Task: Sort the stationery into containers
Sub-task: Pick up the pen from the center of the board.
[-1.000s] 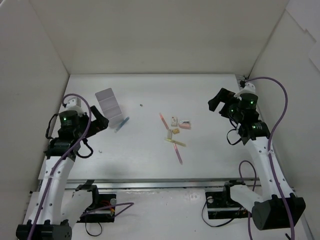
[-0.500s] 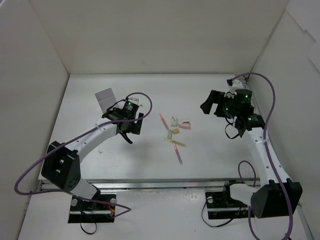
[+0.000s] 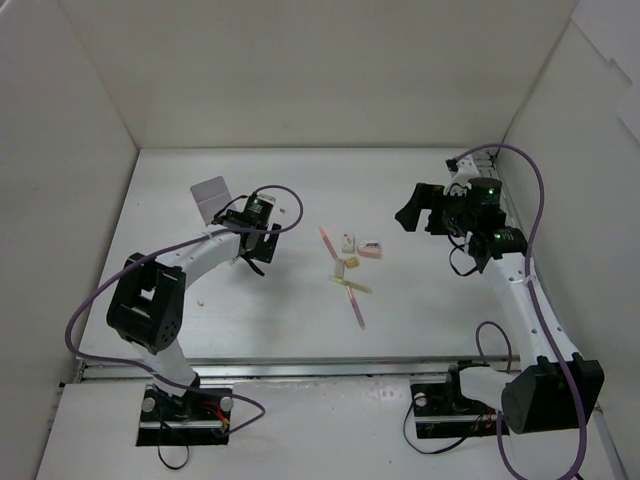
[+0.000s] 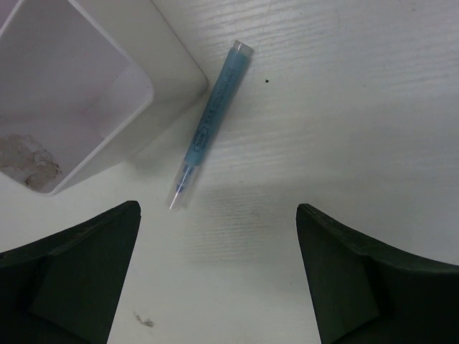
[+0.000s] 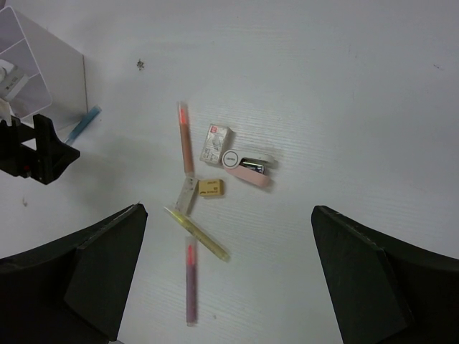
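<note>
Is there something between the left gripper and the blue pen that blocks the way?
Nothing visible does. The blue pen lies on the bare table just ahead of the open left gripper, close beside the outer wall of the white container.

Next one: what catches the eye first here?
The open left claw hovers over a blue pen lying beside the white organizer at the table's left. In the middle lies a loose cluster of pastel pens and erasers; the open right claw hangs to its right.
</note>
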Tool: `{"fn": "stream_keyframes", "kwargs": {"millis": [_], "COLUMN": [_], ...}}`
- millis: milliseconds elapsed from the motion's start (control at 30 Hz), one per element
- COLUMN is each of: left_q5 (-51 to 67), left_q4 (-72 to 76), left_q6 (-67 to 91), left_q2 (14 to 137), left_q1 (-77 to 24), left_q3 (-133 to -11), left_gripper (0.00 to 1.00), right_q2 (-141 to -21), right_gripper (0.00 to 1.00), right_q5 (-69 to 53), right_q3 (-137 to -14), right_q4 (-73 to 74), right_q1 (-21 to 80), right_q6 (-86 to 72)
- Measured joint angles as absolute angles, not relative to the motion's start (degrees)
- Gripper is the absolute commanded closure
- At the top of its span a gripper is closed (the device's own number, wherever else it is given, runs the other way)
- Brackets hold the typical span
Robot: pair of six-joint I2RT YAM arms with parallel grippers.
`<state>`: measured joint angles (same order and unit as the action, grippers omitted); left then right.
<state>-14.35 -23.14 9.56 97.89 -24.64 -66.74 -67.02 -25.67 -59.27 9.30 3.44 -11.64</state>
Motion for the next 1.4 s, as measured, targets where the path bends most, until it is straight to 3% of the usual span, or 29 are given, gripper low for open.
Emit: {"fn": "stream_keyframes", "kwargs": {"millis": [167,267,700,1167,1267,1300,1400], "left_q5": [-10.81,-9.21,0.64,3.57,2.79,2.72,2.81], "left_q4": [-20.45,-20.03,-21.19,-23.77,-23.75,-23.79,-24.21], "left_q6": [8.08,7.51,8.36,10.72,11.64,12.01,12.84], "left_q2": [99.98,100.73,105.65,108.68,108.64,108.64,109.34], "left_q1": [-21.04,-18.74,-17.5,-18.09,-19.4,-19.88,-21.1], "left_q3": [-66.74,-66.74,-69.36,-72.88,-72.84,-72.84,-73.71], "left_gripper": [0.13,0.01,0.01,0.0,0.21,0.41,0.61], "right_q2": [-67.29,-67.29,-67.29,-66.37,-66.08,-66.08,-66.08], "right_gripper": [0.02,0.02,0.02,0.02,0.02,0.02,0.02], "right_q5": [-26.09,-26.41,-26.46,-26.48,-26.57,-26.63,-26.7], "right_q3": [-59.29,-59.29,-59.33,-59.37,-59.37,-59.37,-59.37], "right_q4": [9.37,9.37,9.39,9.5,9.5,9.5,9.61], "right_q1": [3.46,3.46,3.46,3.46,3.46,3.46,3.46], "right_q6": [-11.4,-11.16,-10.31,-9.04,-9.04,-9.04,-9.04]}}
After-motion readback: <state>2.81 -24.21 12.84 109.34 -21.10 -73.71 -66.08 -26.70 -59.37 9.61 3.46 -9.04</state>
